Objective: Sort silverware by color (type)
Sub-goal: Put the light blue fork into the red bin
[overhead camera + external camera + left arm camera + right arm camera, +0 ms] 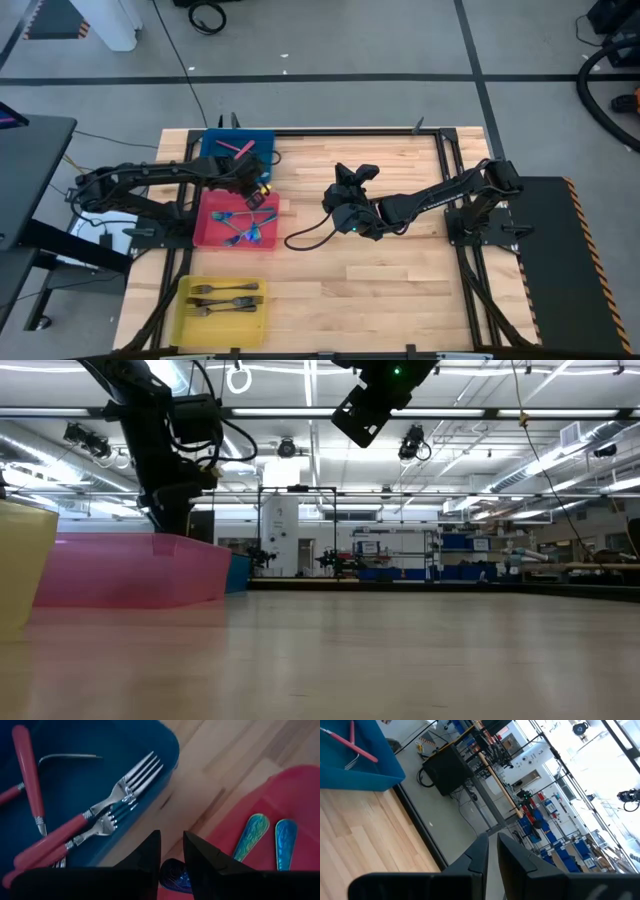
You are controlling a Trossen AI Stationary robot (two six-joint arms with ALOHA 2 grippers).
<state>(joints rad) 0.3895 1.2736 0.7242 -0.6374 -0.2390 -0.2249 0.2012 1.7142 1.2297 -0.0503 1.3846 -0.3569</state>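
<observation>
3 bins are seen along the table's (400, 290) left side in the high view: a blue bin (262, 140) farthest back, a red bin (208, 228) in the middle, a yellow bin (190, 310) nearest the front.

Blue bin: red-handled forks (47, 842) are held here; at least 3 are counted in the left wrist view, with 1 more handle (27, 775) lying apart from them.
Red bin: teal-handled forks (245, 228); the count is uncertain from above, perhaps 4. 2 teal handles (250, 837) are resolved in the left wrist view.
Yellow bin: dark metal forks (228, 297), about 4, overlapping.

Left gripper (257, 190) is positioned over the edge between the blue and red bins. A narrow gap is seen between its fingers (145, 855), with a dark teal object just below them; whether it is gripped cannot be told.

Right gripper (352, 180) is held high over the table's middle, fingers (472, 857) nearly together, nothing seen between them.
</observation>
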